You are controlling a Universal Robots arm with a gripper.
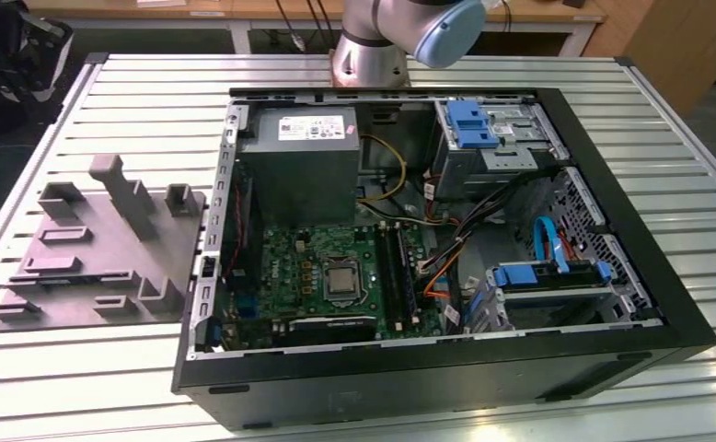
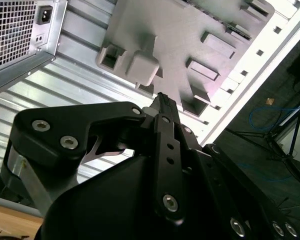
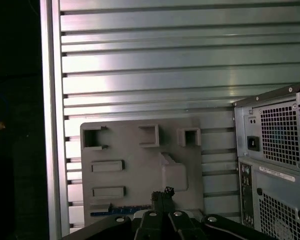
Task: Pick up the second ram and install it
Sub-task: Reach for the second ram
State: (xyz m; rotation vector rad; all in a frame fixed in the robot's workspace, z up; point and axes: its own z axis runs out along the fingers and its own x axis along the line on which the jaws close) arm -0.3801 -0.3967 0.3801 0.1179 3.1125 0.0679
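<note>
Counter [image 1: 75,387]: slatted metal.
Left: grey fixture [image 1: 100,258] with moulded posts and slots. The ram [image 3: 121,212] sits in a slot at the fixture's near edge and shows as a thin blue-green strip in the first wrist view.
Jaws: clenched on nothing in both wrist views, tips meeting. The tips are well above the ram, not touching it.
Right of fixture: open case [image 1: 629,304], motherboard [image 1: 321,267] exposed, rear panel facing the fixture.
Far edge: arm [image 1: 389,37] behind the case.
</note>
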